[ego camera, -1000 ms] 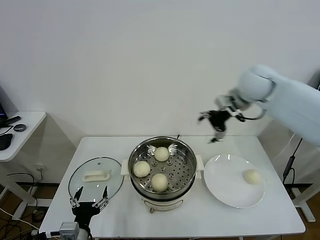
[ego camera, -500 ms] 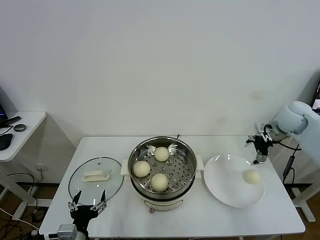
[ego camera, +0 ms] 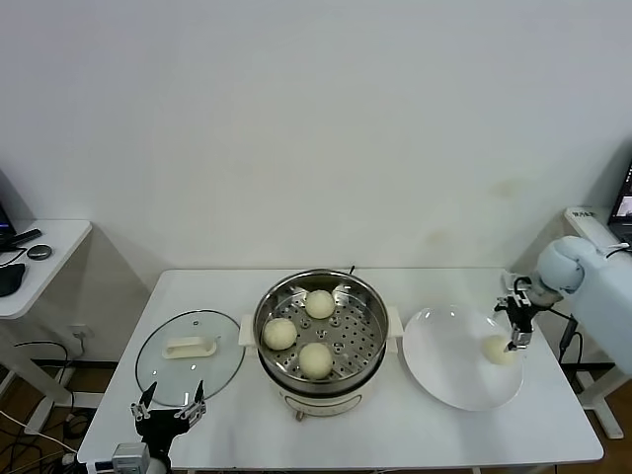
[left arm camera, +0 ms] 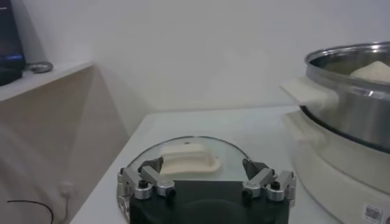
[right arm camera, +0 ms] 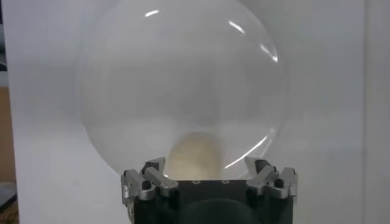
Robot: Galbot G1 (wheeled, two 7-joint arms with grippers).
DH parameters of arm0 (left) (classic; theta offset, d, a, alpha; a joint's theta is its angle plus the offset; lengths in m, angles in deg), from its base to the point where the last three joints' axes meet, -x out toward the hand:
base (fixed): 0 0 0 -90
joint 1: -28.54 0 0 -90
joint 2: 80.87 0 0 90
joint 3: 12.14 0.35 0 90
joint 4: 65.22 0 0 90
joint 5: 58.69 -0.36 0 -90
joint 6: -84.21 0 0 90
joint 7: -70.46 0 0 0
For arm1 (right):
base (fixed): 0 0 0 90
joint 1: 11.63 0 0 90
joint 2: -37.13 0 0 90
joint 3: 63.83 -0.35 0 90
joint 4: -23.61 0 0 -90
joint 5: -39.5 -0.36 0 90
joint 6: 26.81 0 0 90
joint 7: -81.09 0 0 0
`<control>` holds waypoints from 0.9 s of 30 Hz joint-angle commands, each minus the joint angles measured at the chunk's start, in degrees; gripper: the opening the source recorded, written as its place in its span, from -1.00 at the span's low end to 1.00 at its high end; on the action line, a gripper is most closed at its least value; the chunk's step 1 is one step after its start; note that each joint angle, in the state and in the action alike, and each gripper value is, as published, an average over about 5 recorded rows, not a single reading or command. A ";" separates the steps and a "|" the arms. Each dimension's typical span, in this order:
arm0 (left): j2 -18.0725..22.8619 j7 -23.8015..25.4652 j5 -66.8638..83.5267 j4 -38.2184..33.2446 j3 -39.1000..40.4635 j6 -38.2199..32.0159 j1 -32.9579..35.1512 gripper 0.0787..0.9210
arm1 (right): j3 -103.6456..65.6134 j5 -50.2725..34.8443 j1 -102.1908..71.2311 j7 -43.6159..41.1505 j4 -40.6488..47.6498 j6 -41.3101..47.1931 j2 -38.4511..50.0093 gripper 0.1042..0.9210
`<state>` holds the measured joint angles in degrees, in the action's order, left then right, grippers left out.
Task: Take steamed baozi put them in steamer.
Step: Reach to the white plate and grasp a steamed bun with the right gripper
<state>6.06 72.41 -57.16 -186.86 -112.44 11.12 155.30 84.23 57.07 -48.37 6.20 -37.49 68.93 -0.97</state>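
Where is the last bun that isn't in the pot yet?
In the head view, the bun lies on the white plate, right of the steamer, under the right end effector.

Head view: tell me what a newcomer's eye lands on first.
The shiny steel steamer at the table's middle, with three baozi on its perforated tray. To its right, the white plate holds one last baozi, and the right gripper, open, hangs just above it. To the steamer's left lies the glass lid, with the open left gripper idle at the table's front edge.
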 commanded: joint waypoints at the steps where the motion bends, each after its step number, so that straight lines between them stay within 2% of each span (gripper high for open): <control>1: -0.07 0.05 0.04 0.61 -0.12 0.01 -0.12 0.77 | -3.72 5.13 -4.14 0.56 7.70 -3.66 -4.68 0.76; 27: -0.38 -0.08 -0.26 1.68 0.10 -0.11 -0.38 0.77 | -3.17 8.29 -3.47 1.77 9.49 -3.43 -6.32 0.76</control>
<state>5.72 72.31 -57.43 -185.24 -112.31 11.03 154.95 81.20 63.77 -51.72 7.97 -28.85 65.71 -6.81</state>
